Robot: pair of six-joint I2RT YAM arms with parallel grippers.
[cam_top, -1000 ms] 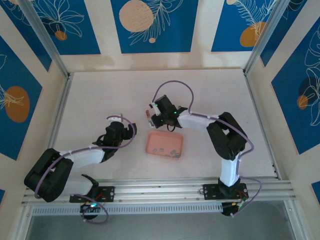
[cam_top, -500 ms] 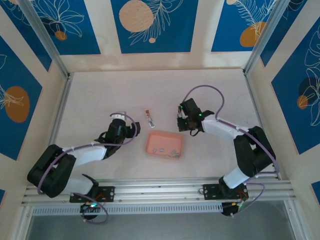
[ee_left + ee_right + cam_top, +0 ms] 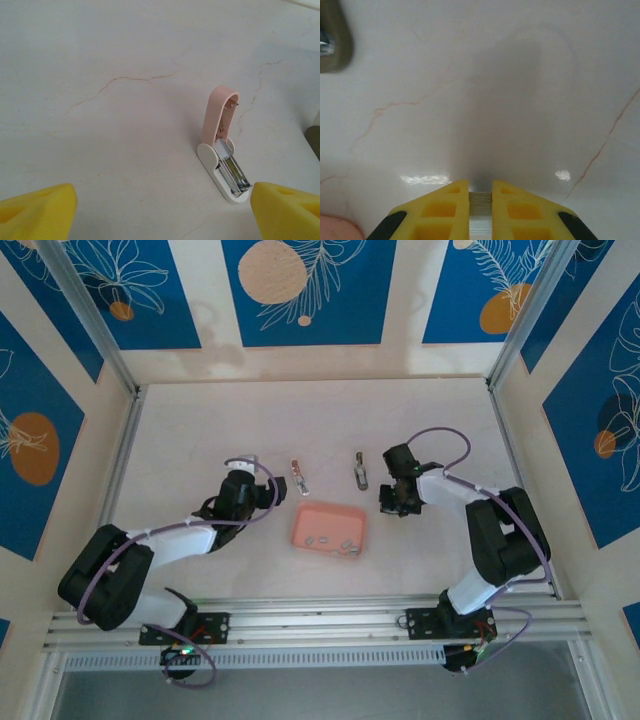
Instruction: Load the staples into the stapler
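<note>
The stapler (image 3: 299, 477) lies open on the table; in the left wrist view its pink lid stands up over the white base and bare metal channel (image 3: 223, 150). My left gripper (image 3: 247, 483) sits just left of it, its yellow fingers (image 3: 40, 212) spread wide and open (image 3: 162, 215) with nothing between them. Several small grey staples (image 3: 335, 540) lie in the pink tray (image 3: 305, 516). My right gripper (image 3: 393, 504) hovers right of the tray, low over bare table. It is shut (image 3: 480, 192) on a thin grey strip of staples (image 3: 480, 207) pinched between its pads.
A small dark olive and metal piece (image 3: 359, 471) lies on the table between the stapler and my right gripper; it sits at the top left corner of the right wrist view (image 3: 332, 40). Aluminium rails and blue patterned walls close in the white table.
My right gripper has swung right from beside the stapler to the table beside the tray. The dark piece now lies uncovered. My left gripper has edged up toward the stapler.
</note>
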